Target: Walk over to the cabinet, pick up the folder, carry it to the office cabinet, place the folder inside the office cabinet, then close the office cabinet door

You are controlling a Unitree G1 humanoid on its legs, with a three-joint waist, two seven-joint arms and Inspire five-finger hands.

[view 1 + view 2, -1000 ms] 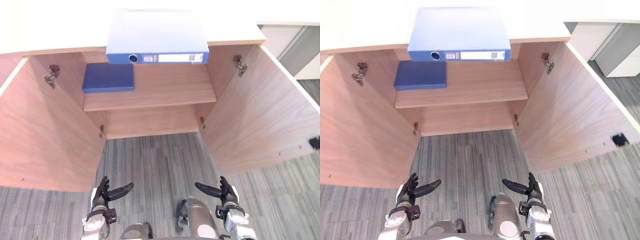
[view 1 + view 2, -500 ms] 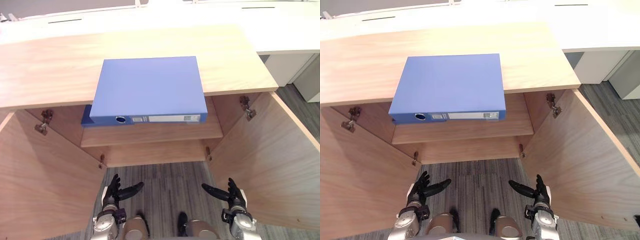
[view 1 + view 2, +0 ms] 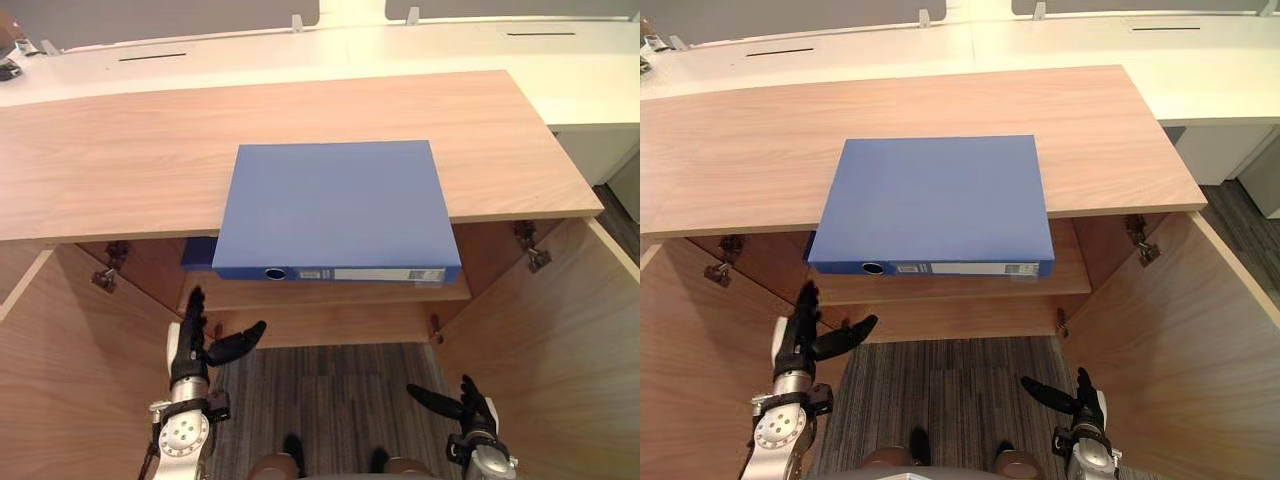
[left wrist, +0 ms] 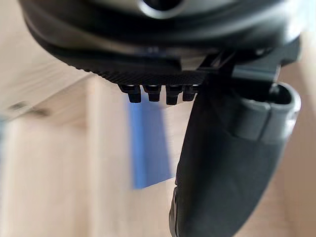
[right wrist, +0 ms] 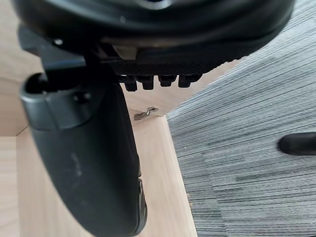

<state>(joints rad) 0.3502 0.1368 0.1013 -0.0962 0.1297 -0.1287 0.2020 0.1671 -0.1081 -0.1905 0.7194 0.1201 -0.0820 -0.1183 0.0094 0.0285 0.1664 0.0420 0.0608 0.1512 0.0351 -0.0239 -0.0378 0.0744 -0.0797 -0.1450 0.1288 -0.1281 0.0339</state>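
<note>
A blue folder (image 3: pixel 334 207) lies flat on the wooden cabinet top (image 3: pixel 120 160), its labelled spine (image 3: pixel 340 273) overhanging the front edge. Both cabinet doors stand wide open below it. My left hand (image 3: pixel 190 345) is raised in front of the left side of the opening, below the folder's left corner, fingers straight and thumb out, holding nothing. My right hand (image 3: pixel 468 410) hangs lower near the right door (image 3: pixel 560 350), also open and empty. A dark blue book (image 3: pixel 197 254) on the inner shelf (image 3: pixel 330 292) peeks out under the folder; its blue edge (image 4: pixel 143 148) shows past my left hand's fingers (image 4: pixel 155 91).
White desks (image 3: pixel 300 50) stand behind the cabinet. The left door (image 3: pixel 60 370) and the right door flank the opening. Grey striped carpet (image 3: pixel 330 400) lies in front. A metal hinge (image 3: pixel 108 278) sits on the left inner wall.
The camera has tilted up, so more of the cabinet top and desks show. My left hand has risen toward the folder's left front corner. The right hand stays low.
</note>
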